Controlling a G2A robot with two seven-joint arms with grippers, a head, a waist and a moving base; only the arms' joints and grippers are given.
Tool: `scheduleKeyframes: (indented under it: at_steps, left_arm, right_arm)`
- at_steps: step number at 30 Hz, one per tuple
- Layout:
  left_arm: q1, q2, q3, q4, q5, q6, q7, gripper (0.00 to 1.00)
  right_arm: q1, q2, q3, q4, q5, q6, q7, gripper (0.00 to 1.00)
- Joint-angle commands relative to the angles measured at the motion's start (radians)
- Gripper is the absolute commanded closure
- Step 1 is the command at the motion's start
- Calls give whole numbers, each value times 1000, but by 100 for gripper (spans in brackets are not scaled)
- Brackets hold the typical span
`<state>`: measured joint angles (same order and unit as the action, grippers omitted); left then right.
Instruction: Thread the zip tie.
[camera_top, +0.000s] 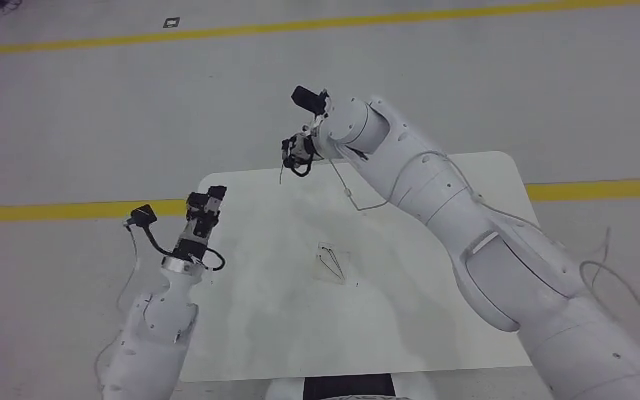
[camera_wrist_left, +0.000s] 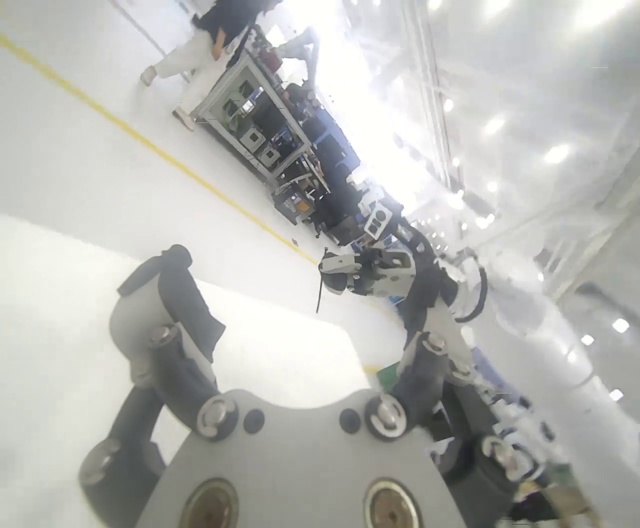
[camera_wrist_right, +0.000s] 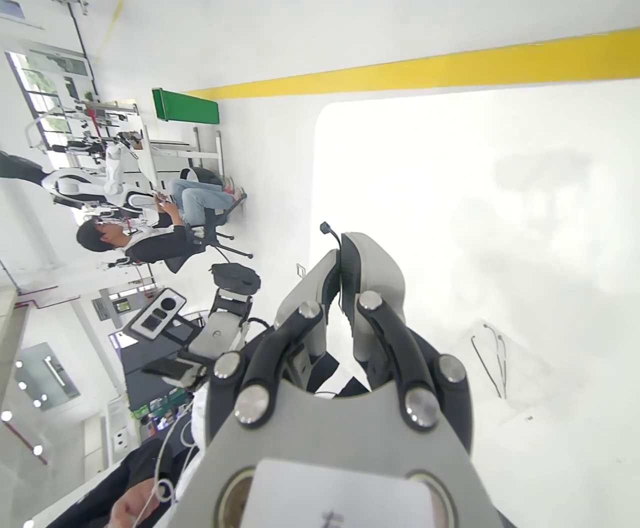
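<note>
The right tool (camera_wrist_right: 345, 250) has its pads pressed together on a black zip tie (camera_wrist_right: 331, 234), whose square head sticks out just past the fingertips. From the left wrist view, the zip tie hangs roughly upright from that tool. Its long axis is near vertical, head up, with the free tail pointing down toward the table (camera_top: 420, 300). Open air lies on every side of it. Beneath the tool runs the table's far edge, close to a rounded corner. Across that corner and well apart, the left tool (camera_top: 207, 203) hovers at the table's side edge, its fingers spread wide and gripping nothing. Farther in from the right tool, two more zip ties (camera_top: 330, 262) lie flat mid-table, well apart from both tools.
</note>
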<state>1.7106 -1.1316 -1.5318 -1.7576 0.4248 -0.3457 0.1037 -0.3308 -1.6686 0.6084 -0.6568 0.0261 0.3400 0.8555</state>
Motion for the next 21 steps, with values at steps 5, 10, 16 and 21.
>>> scheduleKeyframes:
  at_steps: [5,10,16,21]
  left_arm:
    - [-9,24,86,23,368,6,201,0]
    - [-9,24,86,23,368,6,201,0]
    - [-45,29,99,37,633,28,238,0]
    - [-86,35,140,85,968,77,340,0]
  right_arm:
    - [16,-24,0,55,42,0,12,100]
    - [16,-24,0,55,42,0,12,100]
    - [1,-23,9,40,38,0,-8,100]
    - [13,-35,5,56,34,0,9,100]
